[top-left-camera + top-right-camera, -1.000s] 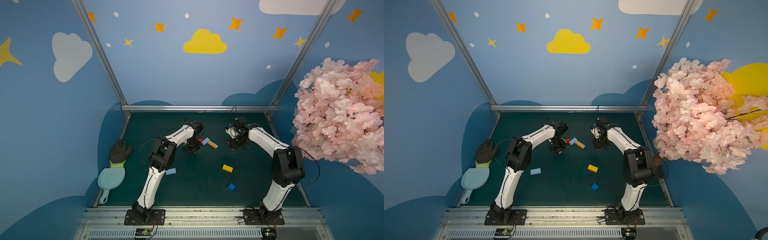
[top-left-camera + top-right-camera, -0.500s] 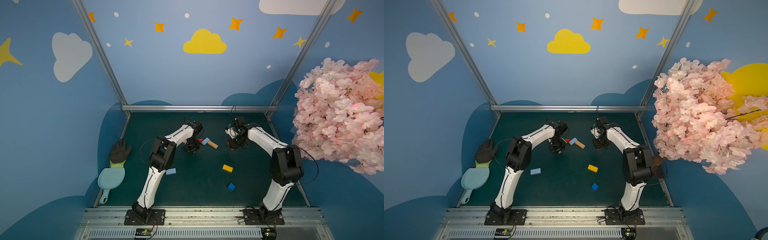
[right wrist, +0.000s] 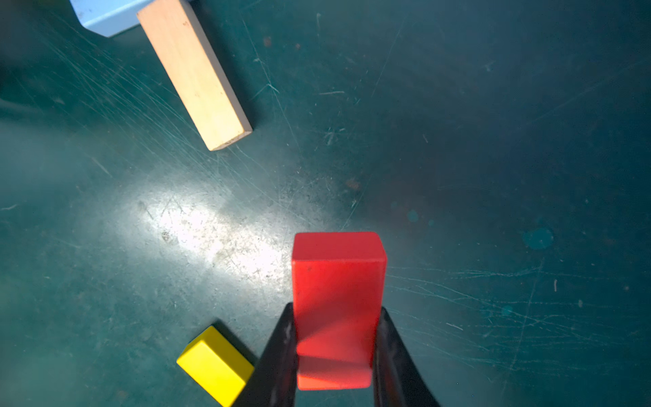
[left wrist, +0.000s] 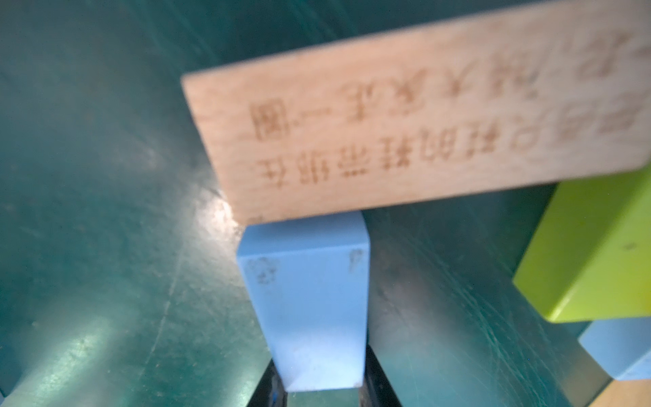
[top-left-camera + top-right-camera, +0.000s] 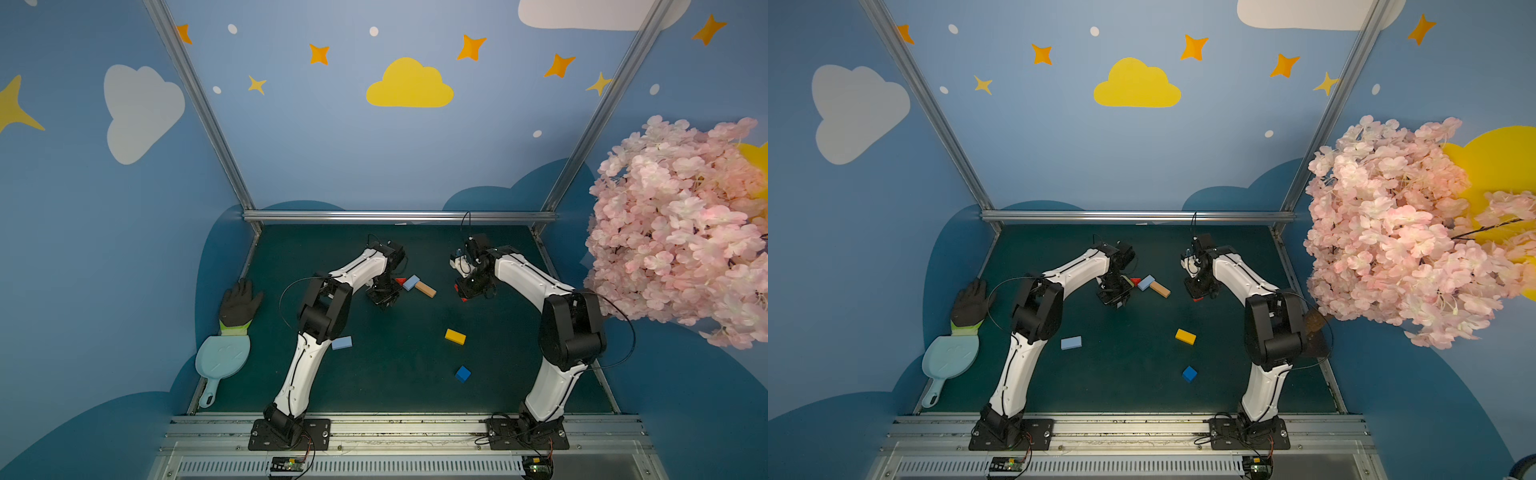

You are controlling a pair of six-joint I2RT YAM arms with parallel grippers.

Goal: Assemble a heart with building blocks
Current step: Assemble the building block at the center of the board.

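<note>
HEART ON HOLD: Both arms hang over the far-middle of the green table (image 5: 374, 390). Vs. a sec. ago next to nothing has shifted: arms and loose blocks sit in the same spots, so no piece has gone down in that time.

The left pincer (image 4: 322, 384) is closed tight on a light blue block (image 4: 310, 306), gripped by its long sides. The block's far end sits right at the corner of an engraved tan block (image 4: 422, 127); whether the two touch can't be told. A lime green block (image 4: 591, 253) lies near, off to one side.

The right pincer (image 3: 334, 352) is clamped the same way on a red block (image 3: 336, 310). It is well apart from a plain tan block (image 3: 193, 74) and near a yellow block (image 3: 215, 366).

The heart itself is barely begun. In a top view its start is a short run by the left pincer: red wedge (image 5: 400, 281), a light blue piece (image 5: 411, 282), then the plain tan block. Whether that piece is the held one can't be told. Loose nearer the table's front edge are a spare light blue block (image 5: 342, 343) and the dark blue cube (image 5: 462, 374).

Read: a pause w/ a piece in each pincer, and most of the outline yet to be laid.
</note>
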